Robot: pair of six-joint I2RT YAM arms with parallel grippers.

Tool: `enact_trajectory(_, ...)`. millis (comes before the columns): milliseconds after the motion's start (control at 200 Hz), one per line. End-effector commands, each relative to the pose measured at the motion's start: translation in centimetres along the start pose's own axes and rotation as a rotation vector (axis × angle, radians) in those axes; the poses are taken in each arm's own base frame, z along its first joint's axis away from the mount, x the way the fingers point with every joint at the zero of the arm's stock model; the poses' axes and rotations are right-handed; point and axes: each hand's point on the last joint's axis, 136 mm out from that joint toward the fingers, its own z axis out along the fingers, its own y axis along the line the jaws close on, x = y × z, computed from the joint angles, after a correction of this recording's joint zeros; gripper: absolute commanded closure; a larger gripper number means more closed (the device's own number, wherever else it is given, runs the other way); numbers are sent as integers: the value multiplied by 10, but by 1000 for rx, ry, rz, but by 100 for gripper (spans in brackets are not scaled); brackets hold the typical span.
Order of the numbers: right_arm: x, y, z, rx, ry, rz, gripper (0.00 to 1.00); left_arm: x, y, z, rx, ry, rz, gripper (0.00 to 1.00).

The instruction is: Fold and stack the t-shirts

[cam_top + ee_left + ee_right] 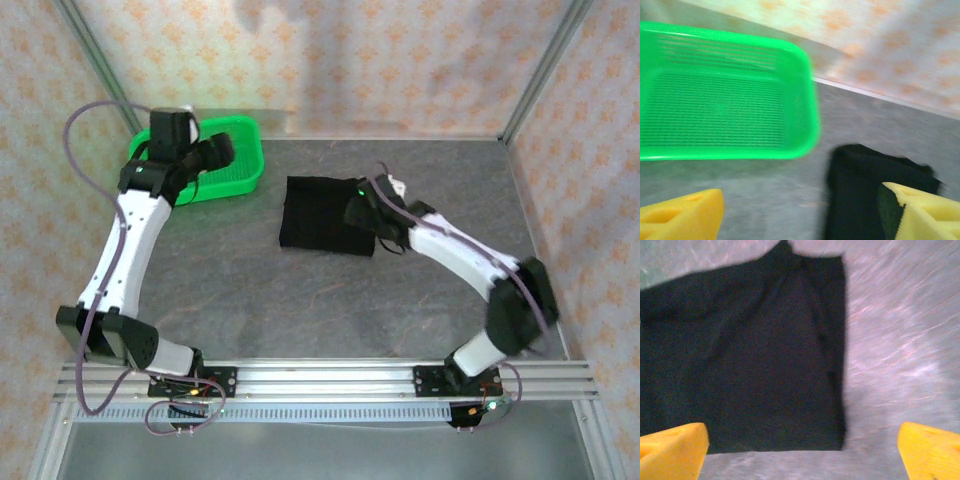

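Right of the basket (807, 110), we see the t-shirt (315, 215) folded as stack base; left gripper (800, 212), right gripper (800, 447) spread empty.

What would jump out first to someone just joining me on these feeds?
The bright green mesh basket at the table's far left, with the left fingers open by it. Then the folded black t-shirt mid-table, the open right fingers hanging over its right edge.

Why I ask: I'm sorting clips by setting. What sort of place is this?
Likely a robot test cell, not a home: two arms bolted to a rail, a grey table, metal posts and patterned backdrop walls.
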Motion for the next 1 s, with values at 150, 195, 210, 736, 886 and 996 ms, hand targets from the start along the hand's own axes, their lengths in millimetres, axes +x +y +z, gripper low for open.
enact_trajectory(150, -30, -112, -40, 193, -368, -64, 1, 34, 82, 9, -251, -72, -40, 15)
enact_trajectory(195, -32, -128, -41, 241, -415, -80, 1, 38, 87, 11, -263, -97, -67, 11)
enact_trajectory(210, -30, -133, -39, 255, -427, -93, 1, 39, 89, 11, -267, -109, -78, 10)
enact_trajectory(736, -34, -208, -5, 234, -656, 27, 0, 152, 127, 49, -231, -325, 40, 0)
enact_trajectory(886, -40, -200, 11, 193, -652, -59, 0, 168, 126, 64, -201, -345, 78, 0)
enact_trajectory(996, -40, -219, 24, 189, -689, 4, 0, 165, 121, 76, -177, -388, 96, 0)
